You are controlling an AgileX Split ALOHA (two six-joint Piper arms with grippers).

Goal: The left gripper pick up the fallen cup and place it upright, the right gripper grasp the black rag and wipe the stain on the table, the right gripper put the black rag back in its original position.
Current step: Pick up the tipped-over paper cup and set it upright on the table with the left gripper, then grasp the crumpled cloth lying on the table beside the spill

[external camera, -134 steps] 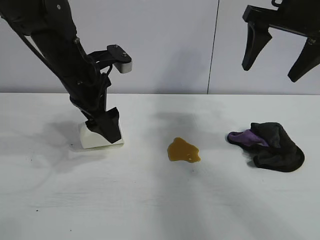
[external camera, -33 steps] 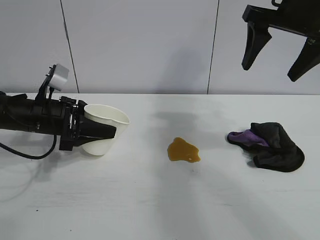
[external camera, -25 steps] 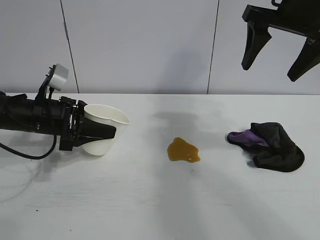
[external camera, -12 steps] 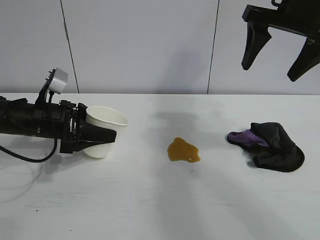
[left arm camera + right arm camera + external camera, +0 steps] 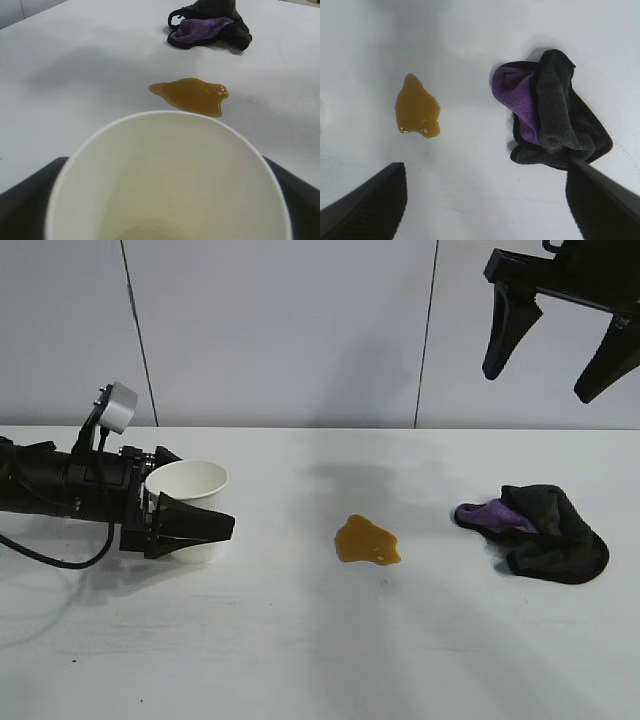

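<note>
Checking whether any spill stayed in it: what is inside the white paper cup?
The left wrist view looks into the upright cup: bare pale inner walls, no amber liquid showing. The very bottom runs out of frame, so cannot be checked.

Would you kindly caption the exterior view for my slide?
Left gripper open around the upright cup; stain unwiped, black rag untouched.

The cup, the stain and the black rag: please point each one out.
cup (image 5: pixel 190 480), exterior view, inner wall below rim.
stain (image 5: pixel 366 541), exterior view, puddle's middle.
black rag (image 5: pixel 556 119), right wrist view, dark fold.
</note>
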